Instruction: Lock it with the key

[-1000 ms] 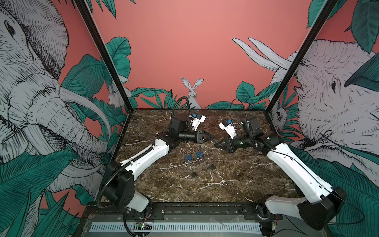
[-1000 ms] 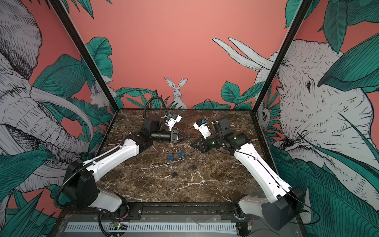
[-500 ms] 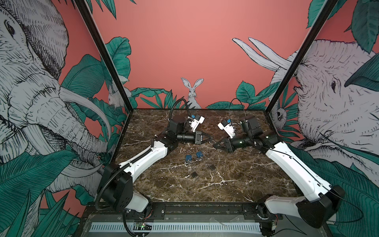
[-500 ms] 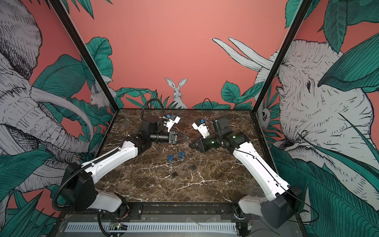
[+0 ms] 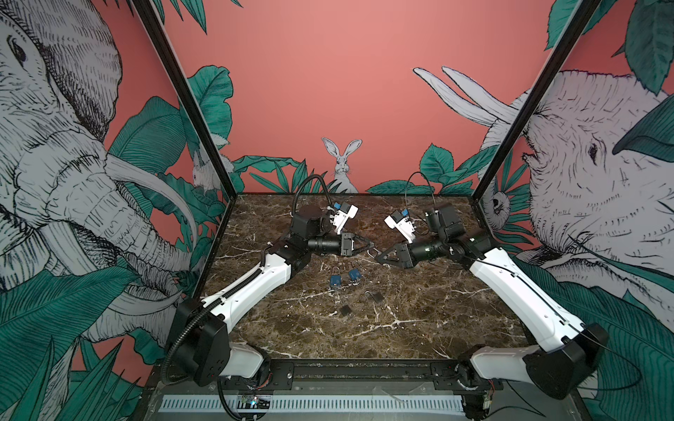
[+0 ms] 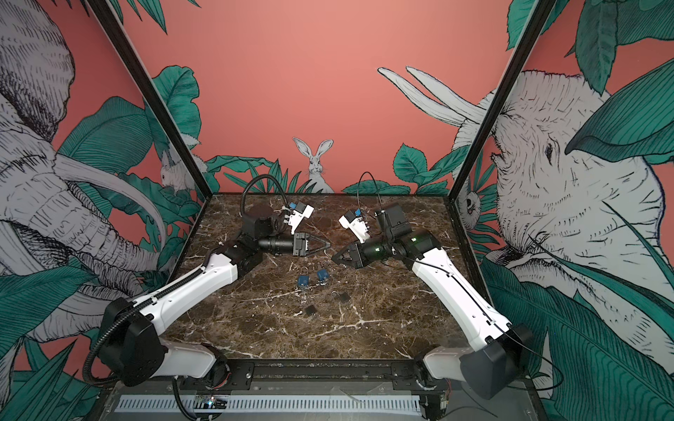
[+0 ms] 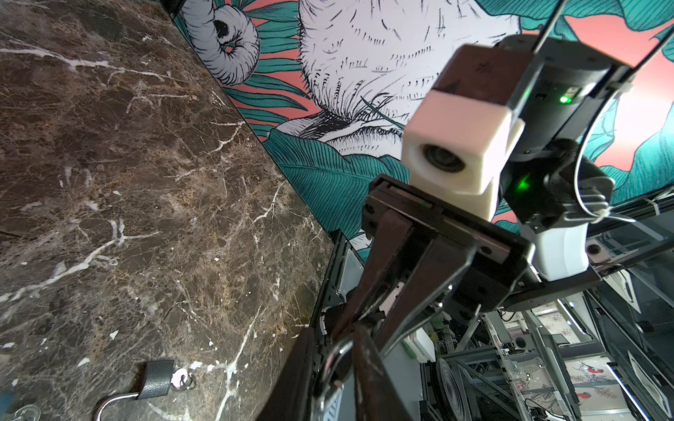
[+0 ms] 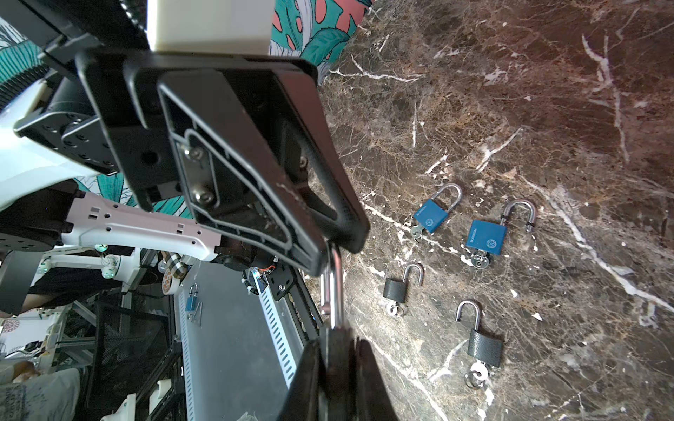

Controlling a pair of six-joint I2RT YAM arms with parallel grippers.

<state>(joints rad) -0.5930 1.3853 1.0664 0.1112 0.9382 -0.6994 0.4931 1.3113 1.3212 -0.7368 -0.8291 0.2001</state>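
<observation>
The right fingers (image 8: 368, 382) pinch a padlock (image 8: 331, 291) by its body and the left fingers (image 8: 344, 218) are closing on its shackle, probably so one steadies it while the other pushes it shut. It is held off the surface (image 8: 510, 109), just beyond the blue padlocks (image 8: 431, 217); its key is hidden.

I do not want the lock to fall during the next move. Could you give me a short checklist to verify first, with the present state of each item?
1. Right claw shut on the body of the held padlock: ok.
2. Left claw closed on its shackle: not yet, still closing.
3. Held padlock lifted clear of the table: ok.
4. Key sitting in the held padlock: cannot tell, the claws hide it.
5. Shackle pressed fully into the body: cannot tell.
6. Blue padlocks and black padlocks lying apart from both claws: ok.
</observation>
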